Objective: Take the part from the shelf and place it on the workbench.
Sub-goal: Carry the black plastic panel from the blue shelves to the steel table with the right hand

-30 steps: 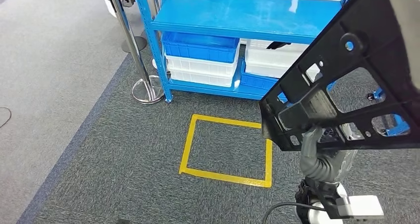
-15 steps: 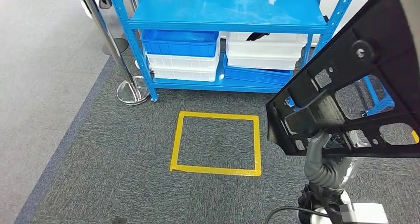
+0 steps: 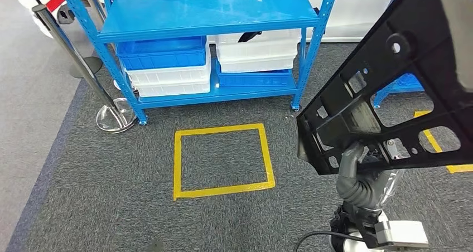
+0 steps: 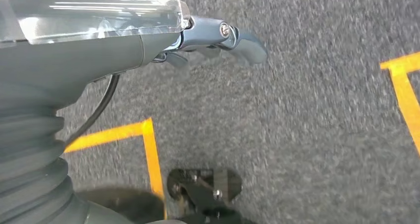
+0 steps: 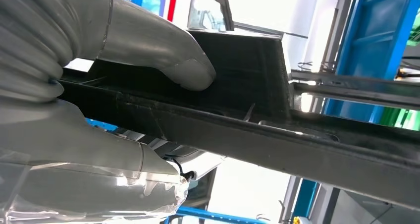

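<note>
The black part (image 3: 390, 90) runs off the head view's edge toward two o'clock, its far end unseen; it hides most of the right hand (image 3: 357, 177) beneath it; the left hand (image 4: 218, 38) shows blurred fingertips, open and holding nothing.

You will find no readable text, label, brand, number or sign anywhere here, neither on the blue shelf (image 3: 206, 12), nor on the bins (image 3: 167, 68) stacked under its top board, nor on the black part (image 3: 385, 96) in front of it.
</note>
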`<state>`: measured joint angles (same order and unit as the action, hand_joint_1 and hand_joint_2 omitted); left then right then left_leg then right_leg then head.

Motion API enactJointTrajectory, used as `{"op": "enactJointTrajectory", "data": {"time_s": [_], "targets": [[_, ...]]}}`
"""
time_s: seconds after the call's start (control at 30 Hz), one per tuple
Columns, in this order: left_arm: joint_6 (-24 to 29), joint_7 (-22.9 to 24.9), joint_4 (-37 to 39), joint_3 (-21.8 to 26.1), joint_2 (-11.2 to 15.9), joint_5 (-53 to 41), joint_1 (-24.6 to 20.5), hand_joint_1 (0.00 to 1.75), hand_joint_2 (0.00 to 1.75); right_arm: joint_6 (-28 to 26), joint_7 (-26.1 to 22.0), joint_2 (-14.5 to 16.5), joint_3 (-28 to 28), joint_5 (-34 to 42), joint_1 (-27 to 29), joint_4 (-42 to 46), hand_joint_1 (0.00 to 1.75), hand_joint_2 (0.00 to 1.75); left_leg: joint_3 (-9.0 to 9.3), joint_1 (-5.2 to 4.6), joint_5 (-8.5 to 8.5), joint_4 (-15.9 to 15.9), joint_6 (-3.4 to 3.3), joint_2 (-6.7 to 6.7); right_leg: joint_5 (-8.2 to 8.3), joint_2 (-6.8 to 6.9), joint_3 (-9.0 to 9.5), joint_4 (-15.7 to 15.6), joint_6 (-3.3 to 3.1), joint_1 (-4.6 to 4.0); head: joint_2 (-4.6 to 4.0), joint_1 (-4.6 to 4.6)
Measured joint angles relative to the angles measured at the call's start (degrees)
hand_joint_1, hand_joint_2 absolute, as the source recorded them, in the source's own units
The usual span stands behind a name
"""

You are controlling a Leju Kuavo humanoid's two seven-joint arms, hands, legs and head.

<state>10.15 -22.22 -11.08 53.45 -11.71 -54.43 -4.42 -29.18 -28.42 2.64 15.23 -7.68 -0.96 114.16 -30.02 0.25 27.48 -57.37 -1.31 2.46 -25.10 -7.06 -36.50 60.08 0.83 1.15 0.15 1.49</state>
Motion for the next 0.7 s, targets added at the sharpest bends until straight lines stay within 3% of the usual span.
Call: {"op": "enactJointTrajectory", "data": {"time_s": [0.03, 0.1, 0.17, 0.2, 0.23, 0.27, 0.33, 0.37, 0.4, 0.47, 0.53, 0.6, 0.67, 0.7], "targets": [[-0.14, -0.04, -0.04, -0.16, -0.05, -0.22, -0.01, 0.0, 1.75, 0.09, 0.03, 0.01, -0.04, 0.04, -0.17, 0.05, 1.75, 1.75, 0.01, 0.15, -0.48, 0.59, -0.29, -0.86, -1.13, 1.52, -0.8, 1.49, 0.17, -0.18, 0.0, -0.2], [-0.38, -0.11, -0.1, -0.36, -0.09, -0.56, 0.03, 0.0, 1.75, 0.27, 0.07, 0.01, -0.11, 0.19, -0.53, 0.09, 1.75, 1.75, -0.24, 0.09, -0.93, 1.04, -0.67, -2.53, -5.01, 5.3, -3.64, 7.66, 0.38, -0.33, 0.0, -0.58], [-0.62, -0.11, -0.11, -0.47, -0.15, -0.78, 0.16, 0.0, 1.75, 0.36, 0.12, 0.01, -0.2, 0.32, -0.62, 0.04, 1.75, 1.75, -0.68, -0.08, -0.94, 0.79, -0.68, -4.26, -7.53, 6.63, -6.08, 13.59, 0.74, -0.19, 0.0, -0.65], [-0.73, -0.11, -0.11, -0.55, -0.18, -0.93, 0.18, 0.0, 1.75, 0.38, 0.13, 0.01, -0.27, 0.36, -0.62, 0.02, 1.75, 1.75, -0.87, -0.12, -0.91, 0.63, -0.64, -5.1, -7.35, 6.87, -6.0, 14.08, 0.86, -0.13, 0.0, -0.64], [-0.79, -0.11, -0.11, -0.66, -0.23, -1.08, 0.18, 0.0, 1.75, 0.38, 0.11, 0.01, -0.33, 0.35, -0.63, 0.01, 1.75, 1.75, -0.99, -0.13, -0.84, 0.47, -0.55, -5.87, -6.21, 7.18, -4.72, 12.32, 0.92, -0.1, 0.0, -0.64], [-0.83, -0.11, -0.11, -0.79, -0.27, -1.23, 0.13, 0.0, 1.75, 0.38, 0.08, 0.01, -0.38, 0.34, -0.65, 0.01, 1.75, 1.75, -1.04, -0.14, -0.74, 0.28, -0.4, -6.59, -4.5, 7.91, -2.37, 8.66, 0.9, -0.09, 0.0, -0.65], [-0.84, -0.11, -0.12, -1.01, -0.33, -1.38, 0.03, 0.0, 1.75, 0.36, -0.06, 0.03, -0.41, 0.22, -0.73, 0.04, 1.75, 1.75, -1.07, -0.38, -0.41, -0.15, 0.1, -7.75, -2.46, 10.2, 1.86, 1.52, 0.3, -0.45, 0.0, -0.62], [-0.83, -0.1, -0.13, -1.13, -0.33, -1.44, -0.01, 0.0, 1.75, 0.33, -0.2, 0.05, -0.41, 0.09, -0.75, 0.08, 1.75, 1.75, -1.05, -0.52, -0.27, -0.34, 0.38, -8.25, -2.13, 10.88, 2.87, -0.42, -0.08, -0.66, 0.0, -0.58], [-0.82, -0.08, -0.13, -1.26, -0.33, -1.52, -0.02, 0.0, 1.75, 0.27, -0.39, 0.08, -0.41, -0.16, -0.72, 0.14, 1.75, 1.75, -1.01, -0.66, -0.18, -0.43, 0.67, -8.72, -2.27, 10.98, 2.97, -0.94, -0.49, -0.88, 0.0, -0.56], [-0.78, -0.03, -0.14, -1.54, -0.34, -1.64, -0.06, 0.0, 1.75, 0.1, -0.75, 0.13, -0.41, -0.76, -0.61, 0.35, 1.75, 1.75, -0.93, -0.67, 0.02, -0.52, 1.28, -9.53, -1.86, 9.66, 2.75, -1.15, -1.15, -0.77, 0.0, -0.54], [-0.71, -0.01, -0.15, -1.72, -0.34, -1.69, -0.07, 0.0, 1.75, -0.06, -0.99, 0.2, -0.41, -1.29, -0.58, 0.57, 1.75, 1.75, -1.55, -0.4, 1.73, -2.41, 1.97, -7.65, -1.4, 8.38, 2.62, -1.48, -1.92, -0.43, 0.0, -0.44], [-0.61, 0.03, -0.15, -1.8, -0.33, -1.73, 0.01, 0.0, 1.75, -0.28, -1.05, 0.38, -0.41, -1.67, -0.6, 0.67, 1.75, 1.75, -3.98, -0.05, 5.5, -8.53, 2.46, -4.32, -1.06, 7.1, 2.43, -1.61, -2.43, -0.26, 0.0, -0.24], [-0.53, 0.06, -0.15, -1.79, -0.31, -1.74, 0.17, 0.0, 1.75, -0.54, -0.89, 0.5, -0.41, -1.84, -0.59, 0.67, 1.75, 1.75, -7.03, 0.07, 8.37, -15.58, 2.67, -3.05, -0.93, 5.59, 2.17, -1.46, -2.59, -0.31, 0.01, -0.16], [-0.49, 0.06, -0.15, -1.79, -0.3, -1.74, 0.22, 0.0, 1.75, -0.62, -0.8, 0.51, -0.41, -1.85, -0.58, 0.67, 1.75, 1.75, -7.59, 0.07, 8.3, -16.89, 2.66, -2.91, -0.91, 4.76, 2.09, -1.34, -2.59, -0.33, 0.01, -0.16]]}}
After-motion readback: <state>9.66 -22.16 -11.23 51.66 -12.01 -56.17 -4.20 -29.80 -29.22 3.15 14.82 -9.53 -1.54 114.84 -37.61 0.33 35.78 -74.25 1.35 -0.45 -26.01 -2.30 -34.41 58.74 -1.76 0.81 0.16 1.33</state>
